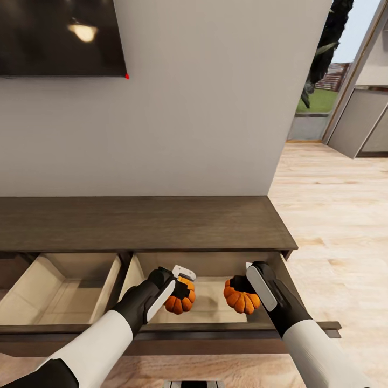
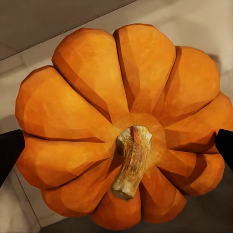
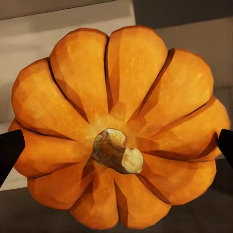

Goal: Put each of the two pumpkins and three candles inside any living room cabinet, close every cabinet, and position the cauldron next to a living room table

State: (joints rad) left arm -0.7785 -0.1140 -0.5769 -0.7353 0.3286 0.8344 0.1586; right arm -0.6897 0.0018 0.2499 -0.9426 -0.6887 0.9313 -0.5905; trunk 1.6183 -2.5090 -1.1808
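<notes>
The long dark brown cabinet (image 1: 145, 223) stands against the wall with two drawers pulled out, showing pale wood inside. Over the right drawer (image 1: 210, 304) my left gripper (image 1: 182, 293) is shut on one ribbed orange pumpkin (image 1: 180, 302), and my right gripper (image 1: 242, 293) is shut on the other pumpkin (image 1: 241, 299). In the left wrist view a pumpkin (image 2: 121, 131) with its stem towards the camera sits between the dark fingertips (image 2: 9, 155). The right wrist view has the second pumpkin (image 3: 119, 128) held the same way. Candles and cauldron are out of view.
The left drawer (image 1: 59, 291) is open too, with nothing in it. A dark TV screen (image 1: 59, 37) hangs on the wall above the cabinet. Pale wood floor (image 1: 334, 215) runs to the right towards a glass door and grey units.
</notes>
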